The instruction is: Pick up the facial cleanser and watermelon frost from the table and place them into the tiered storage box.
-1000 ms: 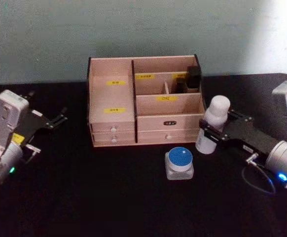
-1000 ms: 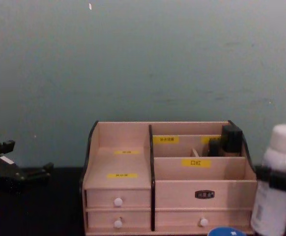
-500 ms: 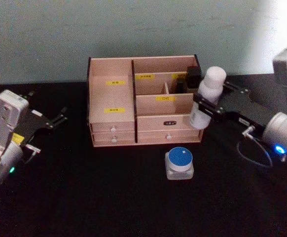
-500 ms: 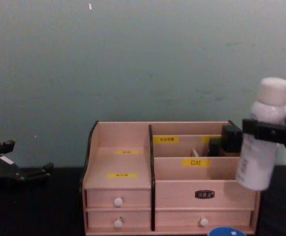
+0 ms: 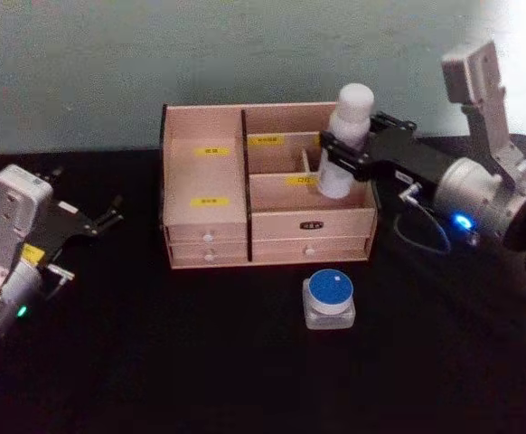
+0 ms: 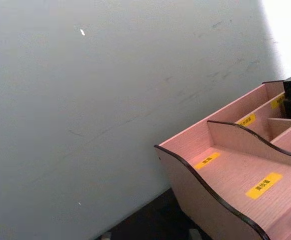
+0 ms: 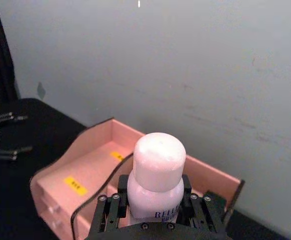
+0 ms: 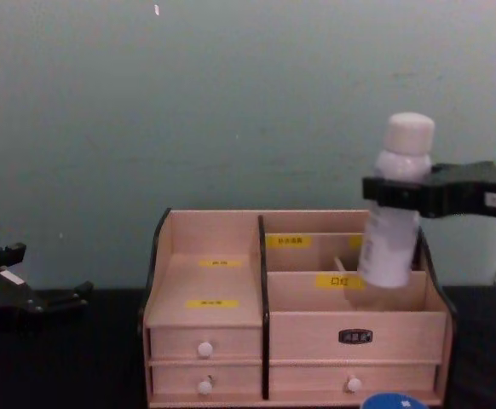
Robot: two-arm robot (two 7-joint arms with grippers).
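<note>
Nearest me on the black table [image 5: 200, 362], the blue-lidded jar [image 5: 329, 298] stands just in front of the wooden box [image 5: 209, 226], untouched. Off to the left, my left gripper [image 5: 109, 213] sits parked, fingers spread, holding nothing. Farther back, my right gripper [image 5: 342, 154] clamps the white bottle [image 5: 352, 107] round its middle. The bottle is slightly tilted, off the table, hanging over the box's right-hand open compartments.

Lab-like robot test bench: black tabletop [image 5: 173, 362], plain grey-green wall [image 5: 245, 54] close behind.
</note>
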